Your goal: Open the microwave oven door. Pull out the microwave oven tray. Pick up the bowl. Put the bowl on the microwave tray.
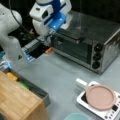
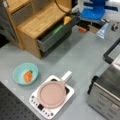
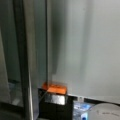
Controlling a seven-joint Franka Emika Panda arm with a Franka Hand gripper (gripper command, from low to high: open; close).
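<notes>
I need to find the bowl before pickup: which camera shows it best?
A front view shows the whole bowl, with an orange item inside, left of the white appliance. In a front view only its rim peeks in. The wrist view misses it.

No readable text, labels, brands, numbers found. Markings on white appliance point(image 1: 100, 106) control strip too blurred to make out.

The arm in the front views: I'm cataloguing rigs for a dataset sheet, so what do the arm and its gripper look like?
The arm has rounded, glossy white shells. Near the wrist, a bright blue bracket sits on the white housing, showing in both front views. The gripper below it is dark and grey, beside the microwave oven. A thin black cable loops behind the arm.
</notes>
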